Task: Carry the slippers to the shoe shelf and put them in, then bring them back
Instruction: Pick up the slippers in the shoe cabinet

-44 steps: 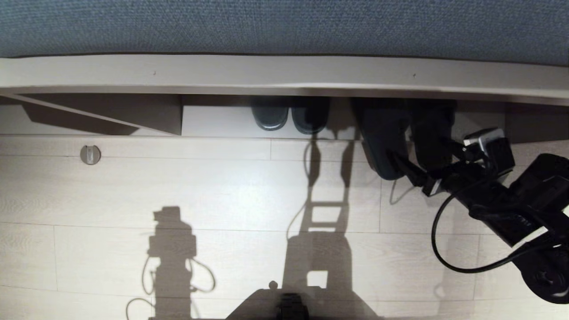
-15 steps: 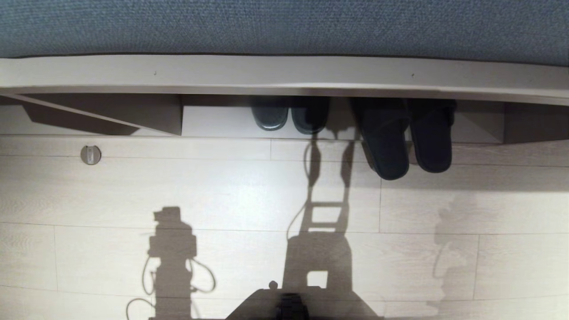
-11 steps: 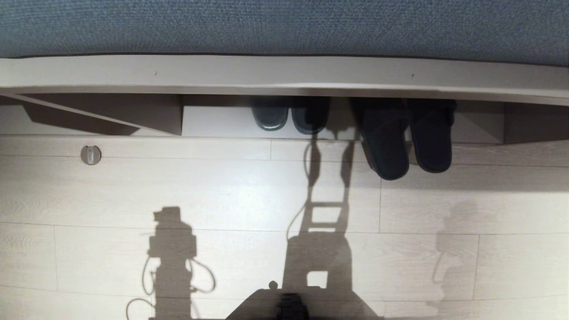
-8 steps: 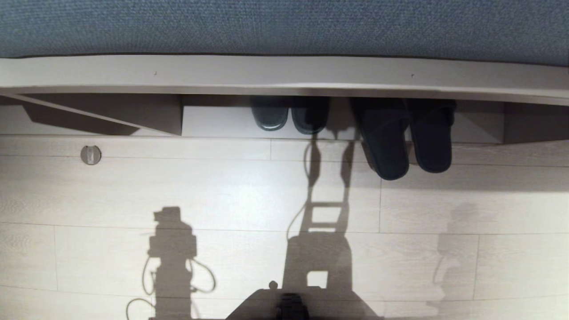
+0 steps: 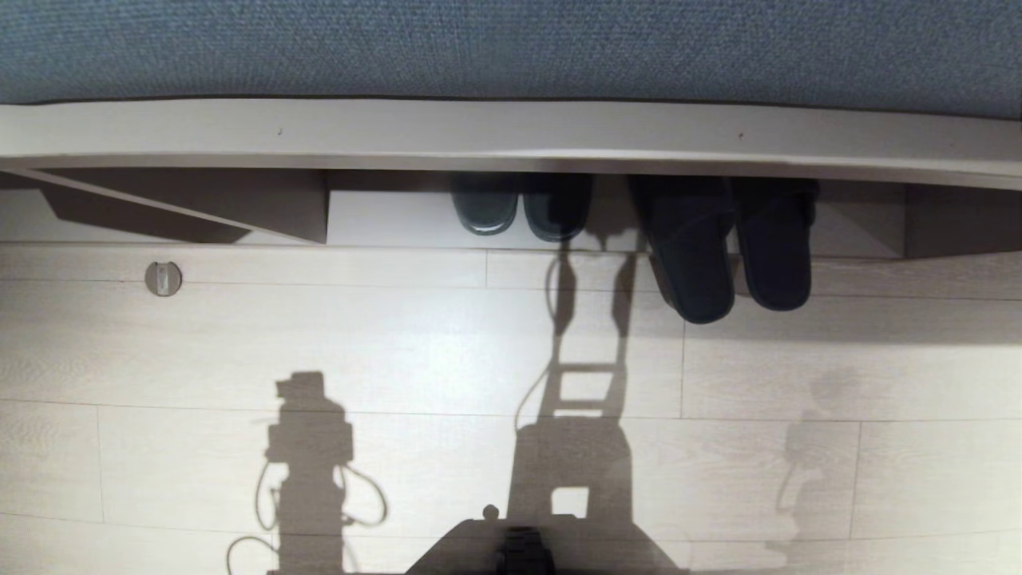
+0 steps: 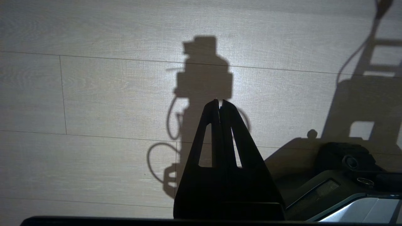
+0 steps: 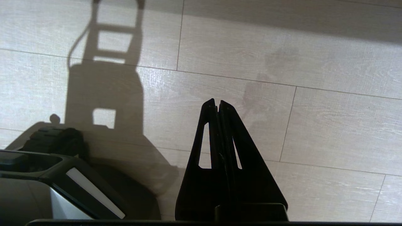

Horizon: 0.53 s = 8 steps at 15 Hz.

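Looking at the slippers (image 5: 722, 247), toes sit in the shoe shelf (image 5: 862, 220), heels prob. overhanging the floor. Both tools, left tool (image 6: 220, 105) & right tool (image 7: 217, 105), hang closed, holding nothing. Next we'd regrasp & bring them back.

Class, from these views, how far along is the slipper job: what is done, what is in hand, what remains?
Done: the black slippers sit toe-first in the shoe shelf, heels overhanging the floor, right of a glossier pair.
In hand: nothing; the left pincer and right pincer are shut and empty over bare floor.
Left: bringing the slippers back.
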Available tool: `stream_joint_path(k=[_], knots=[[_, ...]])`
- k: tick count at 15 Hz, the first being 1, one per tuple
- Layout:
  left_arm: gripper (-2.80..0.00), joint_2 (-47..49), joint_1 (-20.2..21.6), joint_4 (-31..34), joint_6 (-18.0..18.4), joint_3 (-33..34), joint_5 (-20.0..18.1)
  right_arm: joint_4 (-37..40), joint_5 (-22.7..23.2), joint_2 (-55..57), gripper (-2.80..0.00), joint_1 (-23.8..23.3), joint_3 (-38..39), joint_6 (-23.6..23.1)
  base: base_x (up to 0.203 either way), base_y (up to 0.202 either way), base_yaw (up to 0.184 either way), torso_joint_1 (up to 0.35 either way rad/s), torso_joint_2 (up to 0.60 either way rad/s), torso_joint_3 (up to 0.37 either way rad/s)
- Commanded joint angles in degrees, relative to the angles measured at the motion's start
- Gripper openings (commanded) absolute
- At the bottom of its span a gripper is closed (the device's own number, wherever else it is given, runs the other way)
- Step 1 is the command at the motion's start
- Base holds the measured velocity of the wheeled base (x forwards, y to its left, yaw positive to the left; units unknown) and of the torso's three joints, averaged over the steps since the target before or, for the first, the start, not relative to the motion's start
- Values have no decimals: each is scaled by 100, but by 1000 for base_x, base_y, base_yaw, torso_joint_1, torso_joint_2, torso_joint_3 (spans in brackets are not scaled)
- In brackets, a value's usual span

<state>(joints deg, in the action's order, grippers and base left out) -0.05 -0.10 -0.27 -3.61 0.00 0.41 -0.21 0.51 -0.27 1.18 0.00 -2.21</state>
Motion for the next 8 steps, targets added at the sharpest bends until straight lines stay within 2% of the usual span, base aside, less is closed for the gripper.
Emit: stream_joint_path(k=[1, 6, 8], knots=[[-280, 5, 1, -8, -8, 0, 2, -6, 10, 27, -280, -4, 0, -25, 0, 0, 0, 0, 0, 0], [-280, 5, 1, -8, -8, 0, 2, -47, 6, 32, -280, 5, -12, -83, 0, 0, 0, 0, 0, 0], [-280, 5, 1, 0, -8, 0, 2, -21, 136, 31, -280, 0, -398, -101, 0, 0, 0, 0, 0, 0]])
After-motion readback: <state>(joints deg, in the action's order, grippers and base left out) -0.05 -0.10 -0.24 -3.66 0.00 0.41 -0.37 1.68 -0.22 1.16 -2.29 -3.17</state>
